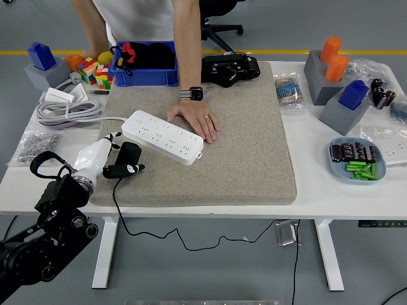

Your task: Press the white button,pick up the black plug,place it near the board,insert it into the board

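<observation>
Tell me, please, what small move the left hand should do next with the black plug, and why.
Probably bring the open fingers around the black plug and close on it, to carry it toward the white power strip. The left hand is at the plug, which lies on the grey mat just beside the strip, not yet in a socket. A person's hand rests at the strip's far side, seemingly steadying it.

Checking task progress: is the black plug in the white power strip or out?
Out: black plug lies on the grey mat beside white power strip.
</observation>
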